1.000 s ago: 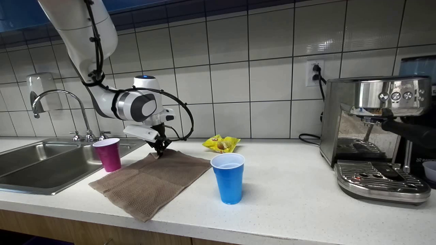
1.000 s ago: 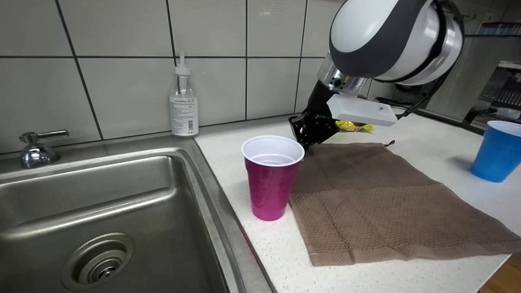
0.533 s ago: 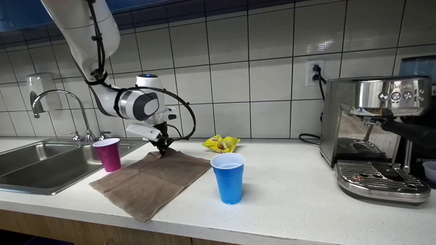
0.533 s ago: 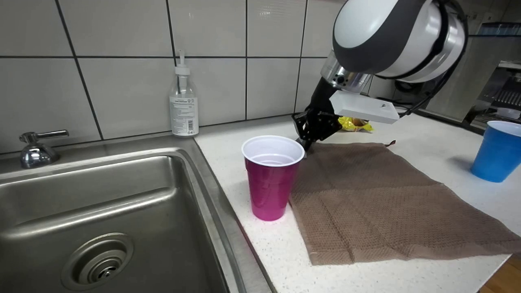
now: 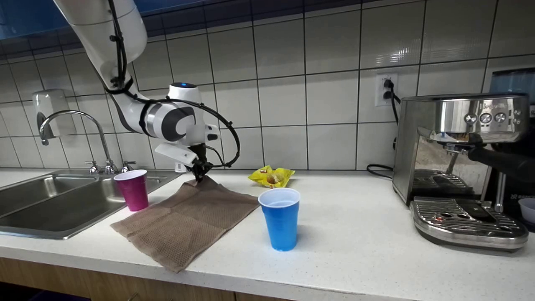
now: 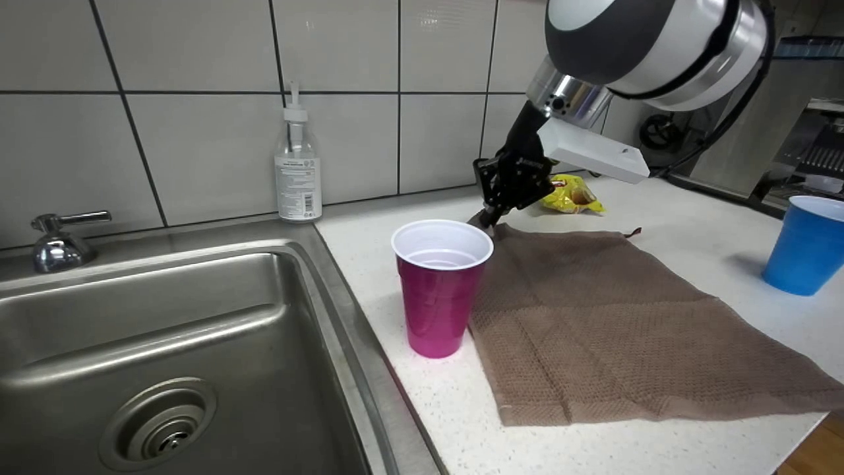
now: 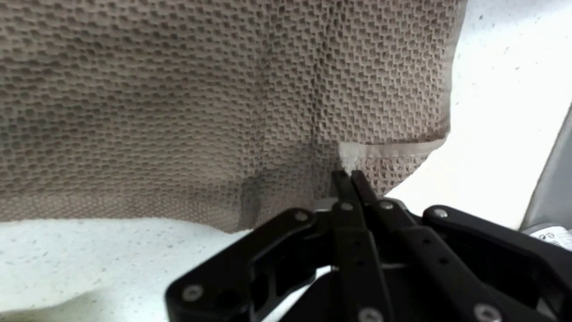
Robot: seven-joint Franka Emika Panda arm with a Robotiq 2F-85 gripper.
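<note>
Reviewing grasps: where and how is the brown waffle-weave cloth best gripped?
Likely from above, at the cloth's raised edge nearest the white tiled wall, where the black two-finger gripper pinches it: the rest lies mostly flat on the white speckled countertop, leaving little to close on. The side beside the magenta plastic cup looks tighter.

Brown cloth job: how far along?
Done: the pincer is shut on a pinch of the brown cloth. In hand: that gripped bit is raised, the nearby cloth sloping up to it. Left: most of the cloth lies spread on the counter, so the handling looks barely begun.
</note>
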